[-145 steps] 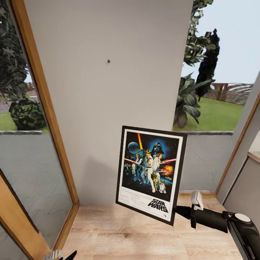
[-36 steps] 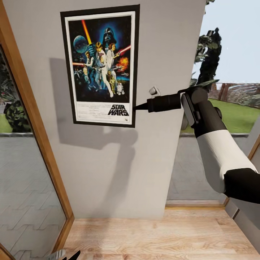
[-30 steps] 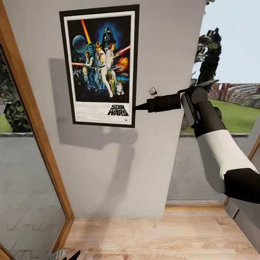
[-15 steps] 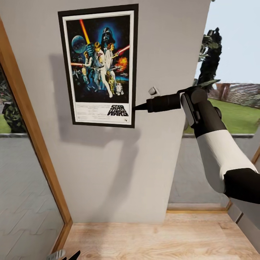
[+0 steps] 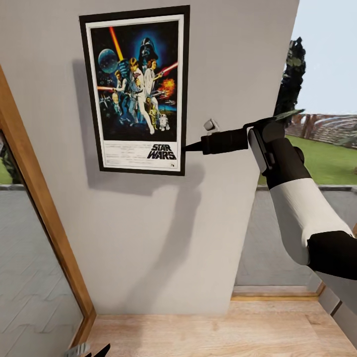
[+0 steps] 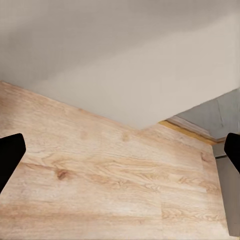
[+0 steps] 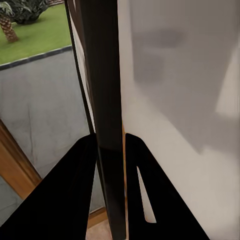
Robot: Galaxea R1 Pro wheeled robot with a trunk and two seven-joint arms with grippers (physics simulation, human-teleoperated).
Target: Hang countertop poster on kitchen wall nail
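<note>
Holding the upright, black-framed, white-bordered film poster (image 5: pixel 136 89) a little way in front of the plain pale grey wall (image 5: pixel 163 233), the right pincer (image 5: pixel 187 147) is clamped on the frame's lower right edge; in the right wrist view its two dark fingers (image 7: pixel 80 190) sit on either side of the thin black edge (image 7: pixel 106 115). The poster is high in front of the wall, level and square, its shadow falling just beside and below it. No nail can be seen, and the frame has not caught on one yet.

By my judgement this is the hanging step, not yet done. The next move calls for keeping hold and bringing the frame on to the wall and its nail; if let go now, the poster would drop to the pale wooden plank floor (image 5: pixel 208 329).

The left pincer (image 6: pixel 120 152) hangs low over that floor with its black fingertips (image 6: pixel 9 157) spread wide and nothing between them.

Readable writing: "STAR WARS" in black block letters on the bottom white band; the small credit lines beside it are too fine to read.
</note>
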